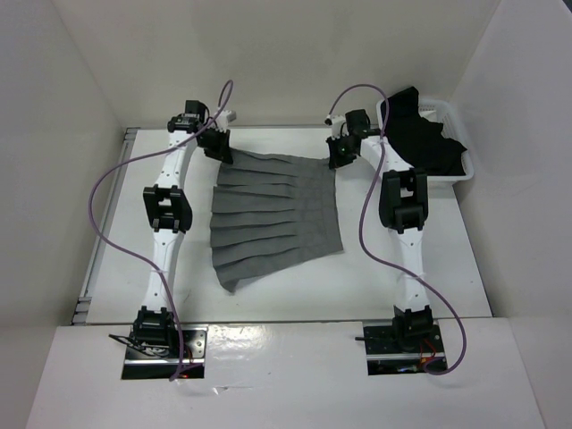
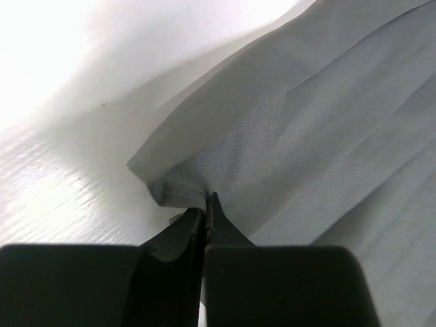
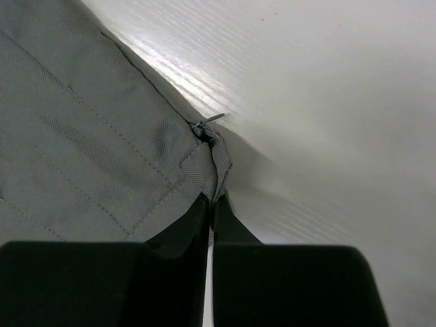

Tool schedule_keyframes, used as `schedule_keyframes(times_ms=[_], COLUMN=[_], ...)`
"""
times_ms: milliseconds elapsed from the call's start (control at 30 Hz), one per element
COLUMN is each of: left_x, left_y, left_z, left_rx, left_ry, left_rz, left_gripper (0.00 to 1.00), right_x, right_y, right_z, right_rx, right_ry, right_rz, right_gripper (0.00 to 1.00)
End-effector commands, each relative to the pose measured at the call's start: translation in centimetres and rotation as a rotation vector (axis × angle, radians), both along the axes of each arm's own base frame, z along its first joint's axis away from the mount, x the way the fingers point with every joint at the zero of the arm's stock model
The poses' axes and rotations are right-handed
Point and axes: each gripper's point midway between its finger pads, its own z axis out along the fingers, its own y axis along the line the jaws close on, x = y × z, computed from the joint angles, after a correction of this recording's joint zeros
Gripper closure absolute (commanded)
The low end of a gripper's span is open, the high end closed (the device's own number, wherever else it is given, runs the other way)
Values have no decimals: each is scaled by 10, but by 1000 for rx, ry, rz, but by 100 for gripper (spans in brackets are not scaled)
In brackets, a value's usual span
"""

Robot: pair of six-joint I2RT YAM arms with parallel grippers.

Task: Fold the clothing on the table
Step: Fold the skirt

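Starting from the near edge: the left arm [image 1: 166, 234] and right arm [image 1: 407, 228] are bolted there and reach out over the white table [image 1: 268, 299], each trailing a purple cable [image 1: 105, 192].

Next out is the grey pleated skirt [image 1: 273, 214]. It lies flat on the table, spread between the two hands. The pleats run from one hand across to the other. The hem end fans out wider on the left gripper's side, and the narrower waistband end is on the right gripper's side. The near hem corner points back toward the bases, well apart from either hand.

The left gripper [image 1: 214, 143] is down at the skirt's far corner on its side. In its wrist view the fingers [image 2: 187, 228] are pressed together, with a small tuck of the fabric corner pinched at the tips. The rest of the cloth spreads ahead and to the right of the tips, with tabletop off to the left.

The right gripper [image 1: 340, 154] does the same at the other far corner. Its jaws are clamped on the waistband corner, with stitched fabric ahead-left and table ahead-right. A small metal bit [image 3: 210, 121] sits just past the tips at the waistband edge, and I can't tell what it is.

Farthest back, beyond the right gripper and out to its right, a white bin [image 1: 460, 179] sits by the wall with a black garment [image 1: 420, 134] heaped in it.
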Motion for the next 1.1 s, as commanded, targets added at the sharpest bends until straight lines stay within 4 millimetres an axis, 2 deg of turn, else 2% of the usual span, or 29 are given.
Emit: schedule_keyframes(times_ms=[0, 167, 233, 267, 300, 367, 400, 433, 567, 633, 667, 700, 767, 800, 833, 867, 900, 933, 967, 1000, 1033, 1067], left_x=[10, 9, 9, 9, 8, 6, 2, 2, -8, -13, -18, -18, -26, -29, -33, -38, -40, -43, -46, -51, -52, -54], left_y=[4, 4, 4, 5, 6, 6, 1, 1, 1, 3, -1, 4, -7, -3, -9, -9, -9, -8, -8, -8, -8, -12], left_z=[79, 114, 133, 129, 138, 151, 155, 155, 181, 181, 192, 192, 188, 193, 187, 193, 188, 202, 203, 199, 214, 218], left_rx=[10, 8, 6, 7, 14, 13, 12, 12, 29, 59, 65, 89, 117, 135, 129, 129, 126, 122, 123, 122, 115, 116], left_ry=[-156, -220, -259, -250, -265, -285, -285, -285, -301, -284, -296, -295, -274, -275, -246, -247, -224, -249, -245, -220, -260, -271], left_rz=[21, 21, 22, 22, 27, 28, 18, 18, 46, 73, 69, 89, 81, 95, 94, 94, 100, 102, 102, 106, 110, 114], left_gripper=[100, 100, 100, 100, 100, 100, 100, 100, 100, 100, 100, 100, 100, 100, 100, 100, 100, 100, 100, 100, 100, 100], right_x=[29, 33, 34, 32, 32, 27, 25, 20, 9, 2, -1, -3, -10, -13, -14, -17, -20, -23, -24, -26, -29, -29], right_y=[-13, -19, -18, -21, -21, -22, -22, -23, -24, -26, -26, -27, -28, -28, -30, -31, -31, -31, -32, -32, -33, -33], right_z=[66, 84, 105, 105, 117, 122, 139, 137, 165, 176, 178, 182, 175, 176, 172, 174, 177, 172, 177, 172, 172, 172], right_rx=[-40, -54, -40, -49, -42, -41, -34, -37, -26, -30, -29, -29, -40, -39, -47, -47, -46, -48, -45, -53, -53, -53], right_ry=[-180, -221, -258, -255, -288, -294, -325, -315, -363, -379, -380, -382, -364, -367, -359, -360, -363, -356, -368, -361, -364, -364], right_rz=[-74, -109, -118, -126, -128, -128, -129, -129, -131, -126, -126, -126, -118, -119, -125, -125, -125, -125, -125, -119, -119, -119], right_gripper=[100, 100, 100, 100, 100, 100, 100, 100, 100, 100, 100, 100, 100, 100, 100, 100, 100, 100, 100, 100, 100, 100])
